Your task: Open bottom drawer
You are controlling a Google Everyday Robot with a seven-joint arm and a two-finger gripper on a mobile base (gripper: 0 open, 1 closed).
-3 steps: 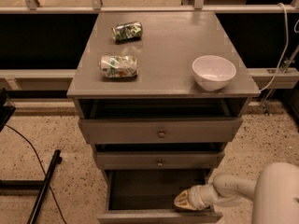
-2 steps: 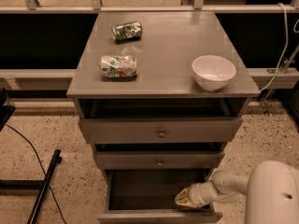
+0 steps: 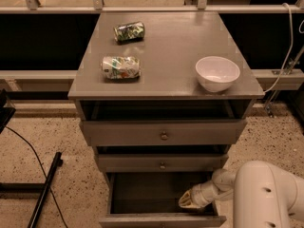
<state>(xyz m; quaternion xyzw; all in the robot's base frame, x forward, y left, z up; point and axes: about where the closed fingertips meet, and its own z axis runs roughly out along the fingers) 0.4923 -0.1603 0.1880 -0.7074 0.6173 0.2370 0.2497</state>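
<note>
Camera view. Grey three-drawer chest, its top serving as bench (image 3: pixel 180 51); it carries a white bowl (image 3: pixel 217 73). Bottom drawer (image 3: pixel 156 220): lowest of the three, at the frame's lower edge, standing well out beyond the two fronts above, plain grey inside exposed. Pincer (image 3: pixel 189 201): down inside that drawer, right side, just behind its front; closed. Status, judged: opening largely accomplished. Left: at most a last pull, then lifting the pincer clear.
</note>
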